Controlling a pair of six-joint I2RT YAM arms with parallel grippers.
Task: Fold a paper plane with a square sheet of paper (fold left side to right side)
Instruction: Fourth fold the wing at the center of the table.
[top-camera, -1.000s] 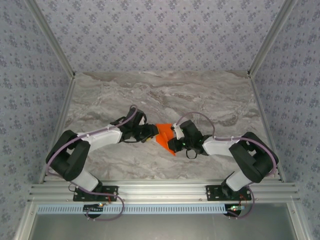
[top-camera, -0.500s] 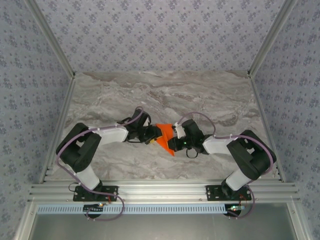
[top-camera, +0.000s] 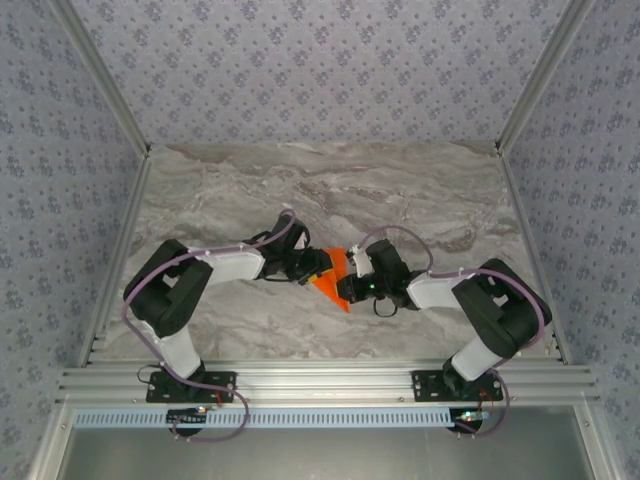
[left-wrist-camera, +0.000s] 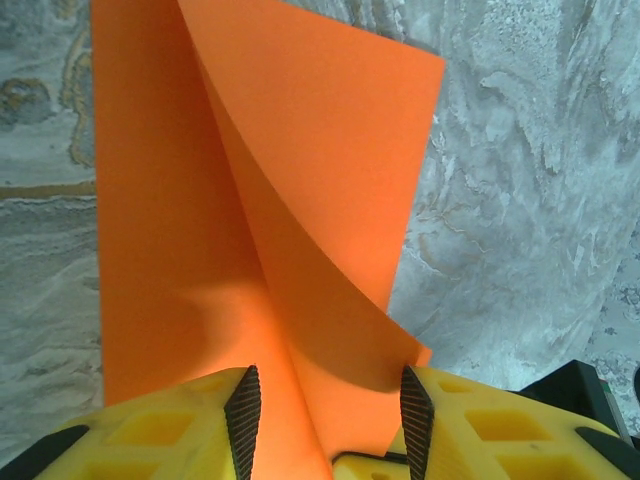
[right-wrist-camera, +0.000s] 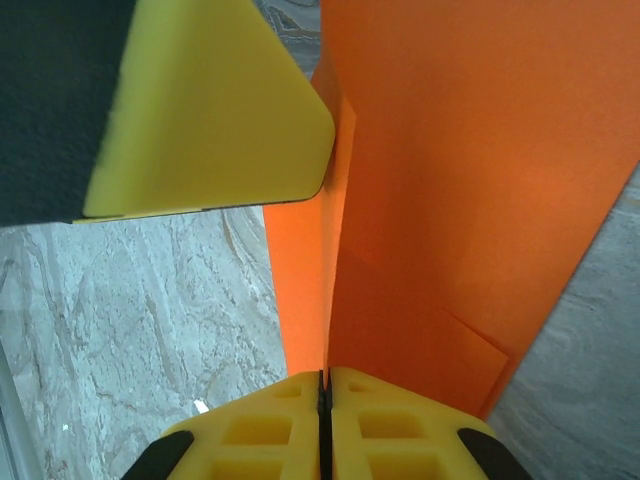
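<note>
The square sheet of paper is bright orange and partly folded, and it stands up off the marble between the two grippers at the table's middle. My right gripper is shut on its folded edge, with the paper rising beyond the pinched fingers. My left gripper is open, and two curling layers of the paper run between its black pads without being clamped. In the top view the left gripper sits at the paper's left and the right gripper at its right. One yellow finger of the left gripper shows in the right wrist view.
The grey marble table is walled by patterned panels at the back and both sides. An aluminium rail runs along the near edge, where both arm bases are bolted. The arms' elbows stick out to the left and right of the paper.
The left arm has moved right, bringing its open jaws around the paper's left part. The right gripper has stayed shut on the paper and has hardly moved.
</note>
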